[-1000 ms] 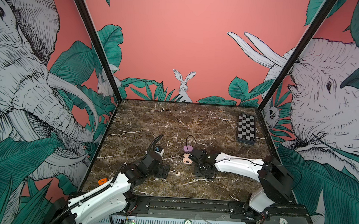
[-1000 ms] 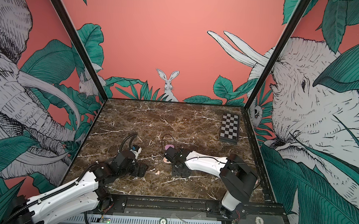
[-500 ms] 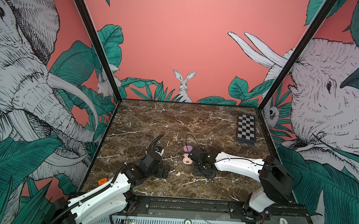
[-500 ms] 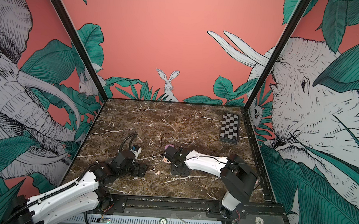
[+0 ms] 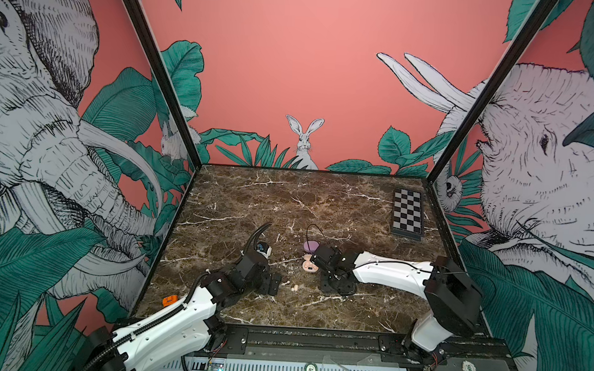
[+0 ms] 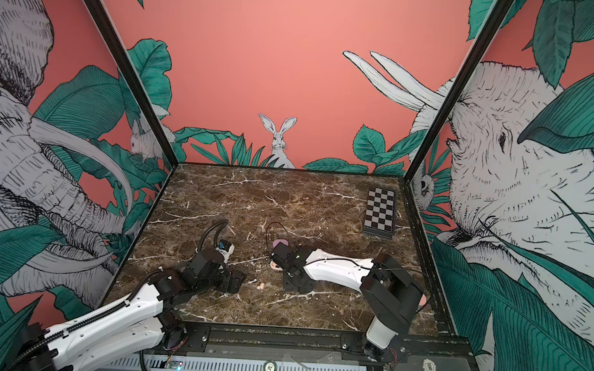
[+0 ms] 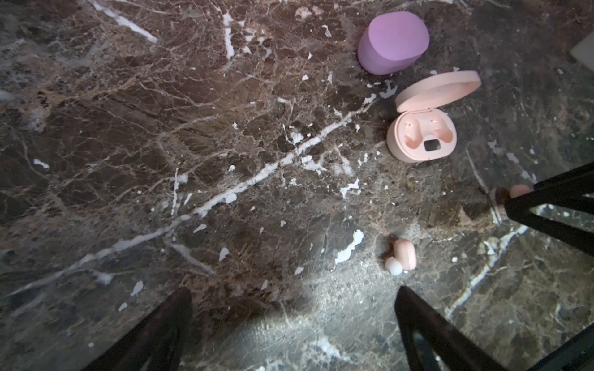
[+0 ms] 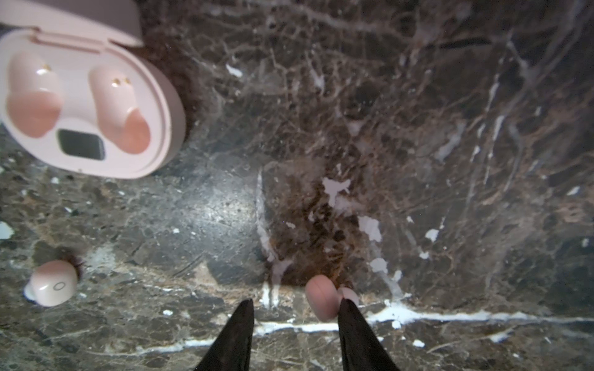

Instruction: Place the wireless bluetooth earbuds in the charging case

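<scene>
The open peach charging case (image 8: 160, 106) lies on the marble, both sockets bare; it also shows in both top views (image 5: 310, 266). A shut lilac case (image 7: 393, 41) sits just behind it. One peach earbud (image 8: 321, 300) lies between the fingers of my right gripper (image 8: 295, 305), against one fingertip (image 8: 347, 308), with a gap to the other. A second peach earbud (image 7: 403, 255) lies loose just beyond one fingertip (image 7: 414, 308) of my left gripper (image 7: 294, 308), which stands wide open and empty. In both top views this loose bud (image 5: 295, 288) lies between the two grippers.
A checkerboard plate (image 5: 407, 215) lies at the back right near the wall. A small orange piece (image 5: 170, 301) sits at the front left edge. Both arms are low over the front middle of the marble floor (image 6: 288, 200), close together.
My right gripper's jaws have narrowed around the peach earbud. The left arm and the cases have not moved.
</scene>
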`<state>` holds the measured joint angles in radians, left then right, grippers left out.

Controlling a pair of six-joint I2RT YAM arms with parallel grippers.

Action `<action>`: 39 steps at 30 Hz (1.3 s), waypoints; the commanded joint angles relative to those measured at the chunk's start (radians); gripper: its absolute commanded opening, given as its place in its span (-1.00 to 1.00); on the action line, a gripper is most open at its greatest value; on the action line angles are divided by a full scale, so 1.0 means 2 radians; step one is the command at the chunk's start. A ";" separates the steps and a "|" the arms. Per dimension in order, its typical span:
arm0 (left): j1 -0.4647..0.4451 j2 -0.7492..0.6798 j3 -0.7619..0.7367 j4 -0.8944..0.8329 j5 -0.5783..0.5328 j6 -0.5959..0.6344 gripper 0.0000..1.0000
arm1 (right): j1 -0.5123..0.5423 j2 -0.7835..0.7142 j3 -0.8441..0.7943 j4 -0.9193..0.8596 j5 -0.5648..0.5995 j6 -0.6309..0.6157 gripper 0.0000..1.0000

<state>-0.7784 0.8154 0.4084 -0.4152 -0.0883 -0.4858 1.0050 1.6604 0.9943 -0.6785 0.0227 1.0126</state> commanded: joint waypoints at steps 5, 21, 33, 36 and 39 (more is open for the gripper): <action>-0.002 0.004 -0.007 0.007 0.002 -0.003 0.98 | -0.001 0.008 0.001 -0.022 0.016 -0.009 -0.18; -0.003 0.010 -0.005 0.009 0.003 -0.004 0.98 | -0.002 0.015 0.002 -0.031 0.029 -0.014 -0.32; -0.002 0.016 -0.005 0.011 0.003 -0.004 0.98 | -0.002 0.023 0.007 -0.037 0.040 -0.022 -0.38; -0.002 0.017 -0.004 0.012 0.003 -0.003 0.98 | -0.002 0.024 0.008 -0.038 0.045 -0.023 -0.40; -0.002 0.022 -0.005 0.013 0.002 -0.003 0.98 | -0.002 0.026 0.008 -0.041 0.049 -0.025 -0.42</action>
<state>-0.7784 0.8532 0.4084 -0.3965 -0.0860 -0.4858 1.0050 1.6962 0.9943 -0.7254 0.0956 0.9718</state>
